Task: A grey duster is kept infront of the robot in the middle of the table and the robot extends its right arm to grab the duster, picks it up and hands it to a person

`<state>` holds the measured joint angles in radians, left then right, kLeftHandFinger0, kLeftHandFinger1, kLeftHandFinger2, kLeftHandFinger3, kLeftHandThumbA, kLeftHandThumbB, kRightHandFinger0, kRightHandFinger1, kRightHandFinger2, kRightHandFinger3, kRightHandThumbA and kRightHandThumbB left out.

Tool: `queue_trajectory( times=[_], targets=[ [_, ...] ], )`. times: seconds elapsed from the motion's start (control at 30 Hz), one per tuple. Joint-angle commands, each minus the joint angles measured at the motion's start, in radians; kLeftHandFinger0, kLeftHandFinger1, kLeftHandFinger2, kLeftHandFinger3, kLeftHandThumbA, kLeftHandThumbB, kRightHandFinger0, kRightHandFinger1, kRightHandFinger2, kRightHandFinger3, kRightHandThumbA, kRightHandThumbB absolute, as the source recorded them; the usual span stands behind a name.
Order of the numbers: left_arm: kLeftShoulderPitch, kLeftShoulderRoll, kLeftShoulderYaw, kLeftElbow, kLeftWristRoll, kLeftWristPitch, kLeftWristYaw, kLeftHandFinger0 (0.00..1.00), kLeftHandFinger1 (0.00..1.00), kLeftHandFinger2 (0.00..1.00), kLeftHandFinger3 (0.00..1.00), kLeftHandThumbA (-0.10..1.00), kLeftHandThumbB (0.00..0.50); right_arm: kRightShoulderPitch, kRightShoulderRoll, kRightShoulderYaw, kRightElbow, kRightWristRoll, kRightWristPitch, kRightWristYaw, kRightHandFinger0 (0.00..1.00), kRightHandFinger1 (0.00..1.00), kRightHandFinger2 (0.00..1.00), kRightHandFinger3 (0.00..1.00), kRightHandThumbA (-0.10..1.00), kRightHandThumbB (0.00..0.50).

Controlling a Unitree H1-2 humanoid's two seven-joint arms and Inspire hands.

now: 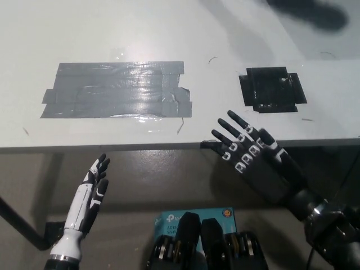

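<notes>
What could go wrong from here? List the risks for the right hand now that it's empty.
1. The open right hand hangs at the front edge of the white table; pulling back low, its fingers could catch that edge.
2. The silver tape patch looks wrinkled with lifted corners, so a low sweep over it might snag.
3. The left hand rests open in front of the table edge; moving it forward too low could hit that edge.
</notes>
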<state>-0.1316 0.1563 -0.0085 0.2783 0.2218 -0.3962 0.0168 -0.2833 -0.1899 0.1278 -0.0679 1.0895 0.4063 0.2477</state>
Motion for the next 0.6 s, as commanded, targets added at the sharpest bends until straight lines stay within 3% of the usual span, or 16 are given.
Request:
queue_trajectory(
  times=[0.0,0.13,0.23,0.3,0.4,0.47,0.57],
  targets=[
    [-0.023,0.016,0.003,-0.012,-0.002,-0.059,0.017,1.00,1.00,1.00,1.00,1.00,0.226,0.040,-0.030,-0.021,0.006,-0.135,-0.104,0.128,1.00,1.00,1.00,1.00,1.00,0.433],
    [-0.007,0.012,0.001,-0.021,0.004,-0.050,0.018,1.00,1.00,1.00,1.00,1.00,0.227,0.082,-0.044,-0.027,-0.004,-0.289,-0.169,0.064,1.00,1.00,1.00,1.00,0.94,0.424],
    [0.005,0.006,0.002,-0.033,0.006,-0.037,0.020,1.00,1.00,1.00,1.00,1.00,0.228,0.107,-0.041,-0.029,-0.007,-0.427,-0.222,-0.005,1.00,1.00,1.00,1.00,0.93,0.390],
    [0.006,0.006,0.002,-0.032,0.007,-0.039,0.021,1.00,1.00,1.00,1.00,1.00,0.227,0.111,-0.040,-0.027,-0.006,-0.483,-0.248,-0.023,1.00,1.00,1.00,1.00,0.91,0.399],
    [0.005,0.006,0.002,-0.025,0.007,-0.047,0.022,1.00,1.00,1.00,1.00,1.00,0.229,0.117,-0.027,-0.020,0.006,-0.634,-0.314,-0.091,1.00,1.00,1.00,1.00,0.90,0.346],
    [0.005,0.005,0.003,-0.028,0.009,-0.045,0.024,1.00,1.00,1.00,1.00,1.00,0.231,0.115,-0.032,-0.001,0.020,-0.736,-0.355,-0.123,1.00,1.00,1.00,1.00,0.94,0.397],
    [0.010,0.003,0.002,-0.031,0.004,-0.047,0.021,1.00,1.00,1.00,1.00,1.00,0.227,0.115,-0.037,0.024,0.033,-0.847,-0.392,-0.159,1.00,1.00,1.00,1.00,0.96,0.424]
  ],
)
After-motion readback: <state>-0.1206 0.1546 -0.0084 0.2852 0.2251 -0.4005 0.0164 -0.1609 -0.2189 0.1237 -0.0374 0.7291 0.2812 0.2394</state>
